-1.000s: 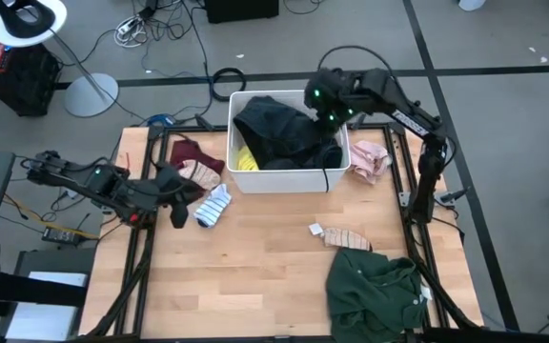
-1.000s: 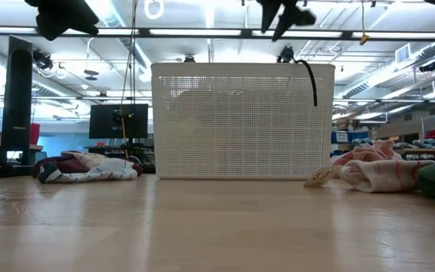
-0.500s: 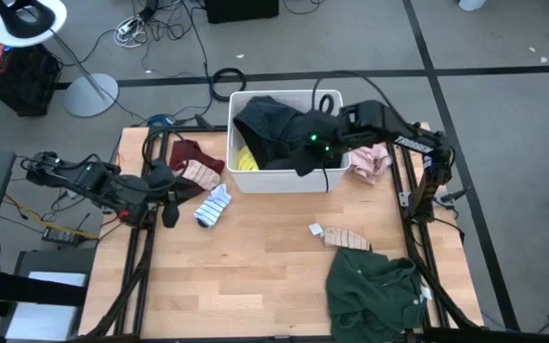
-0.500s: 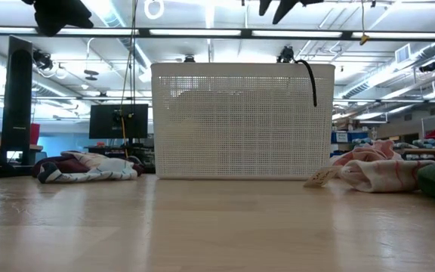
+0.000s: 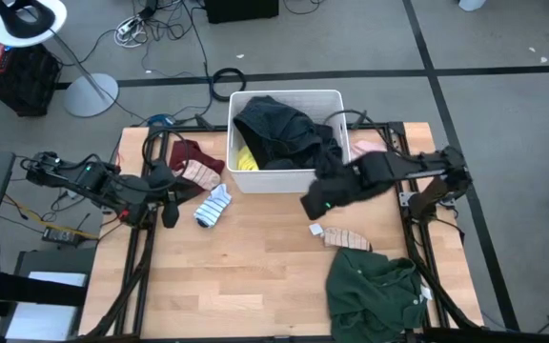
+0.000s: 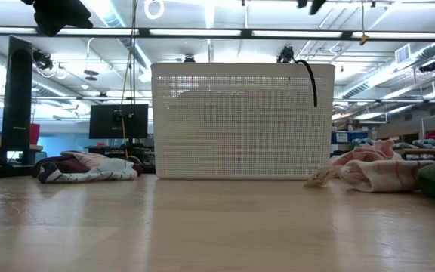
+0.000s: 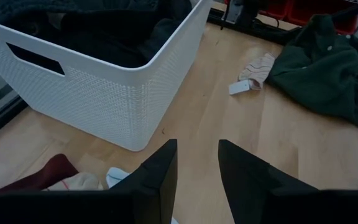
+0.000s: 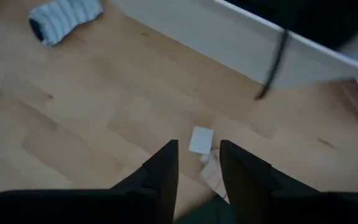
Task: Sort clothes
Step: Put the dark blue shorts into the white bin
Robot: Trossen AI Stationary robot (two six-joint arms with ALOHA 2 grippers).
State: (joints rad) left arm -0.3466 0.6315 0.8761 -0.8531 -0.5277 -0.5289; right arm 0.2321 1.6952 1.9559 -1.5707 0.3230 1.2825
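Count: one white bin (image 5: 284, 176), two arms, about seven garments in sight.
Bin contents: black top (image 5: 274, 129) heaped high, lying inside the rim; yellow shirt (image 5: 245, 160) peeking out at the left inside wall.
Left of bin: maroon piece (image 5: 191, 152) crumpled on the tabletop (image 5: 255, 267), a pink-and-white piece (image 5: 199, 172) on its near edge.
Blue sock: blue-and-white striped sock (image 5: 212, 205) just in front of those, apart from the bin.
Right of bin: pink piece (image 5: 370, 157) bunched beside the bin wall.
Striped sock: tan striped sock (image 5: 346, 237) with a white tag (image 5: 316, 229), flat on the tabletop in front of the bin's right corner.
Green top: dark green top (image 5: 375, 291) heaped at the near right corner.
Left gripper (image 5: 167, 205): near the blue sock, narrow gap between fingers, holding nothing.
Right gripper (image 5: 315, 205): above the tabletop just in front of the bin, over the tagged sock, small gap, empty.
Change: a second ago the right gripper sat over the bin's far right corner; it has swung out to the front. Left arm barely moved.
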